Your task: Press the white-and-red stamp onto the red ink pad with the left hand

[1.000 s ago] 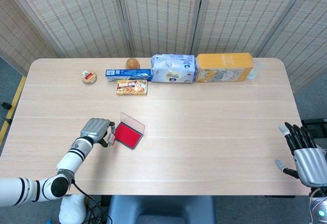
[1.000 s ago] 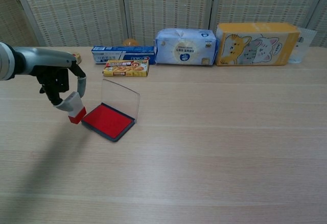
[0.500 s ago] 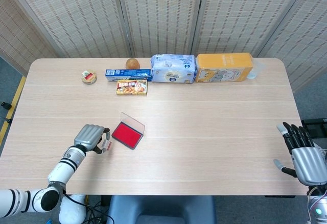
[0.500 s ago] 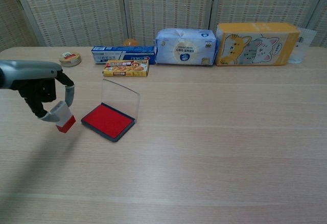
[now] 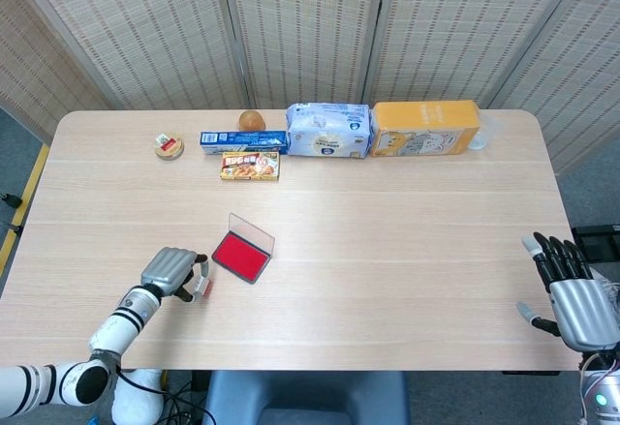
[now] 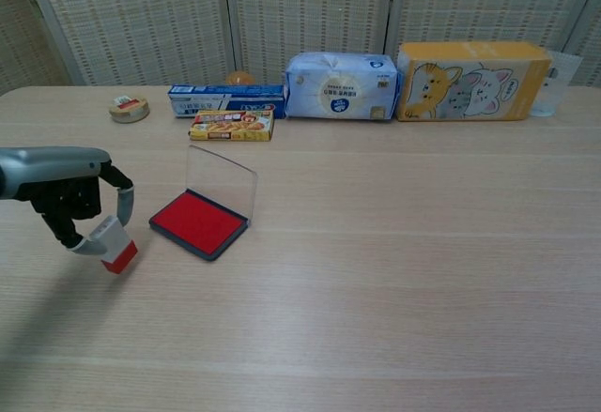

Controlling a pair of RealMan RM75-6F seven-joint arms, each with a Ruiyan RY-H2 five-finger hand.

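My left hand [image 5: 170, 272] [image 6: 71, 208] grips the white-and-red stamp [image 5: 202, 288] [image 6: 115, 244], red end pointing down and tilted. It hangs left of and nearer the front edge than the red ink pad [image 5: 237, 255] [image 6: 198, 223], apart from it. The pad lies open on the table, its clear lid [image 6: 221, 179] standing up at the back. My right hand [image 5: 573, 299] is off the table's right front corner with its fingers spread and nothing in it; only the head view shows it.
Along the back of the table [image 5: 387, 251] stand a small round tin [image 5: 169, 145], a blue box [image 5: 244, 139], a yellow snack box [image 5: 250, 166], an orange ball [image 5: 252, 120], a tissue pack [image 5: 328, 130] and an orange cat-printed box [image 5: 426, 128].
My left hand has carried the stamp away from the ink pad, leftward and toward the table's front edge. The right hand has barely moved.
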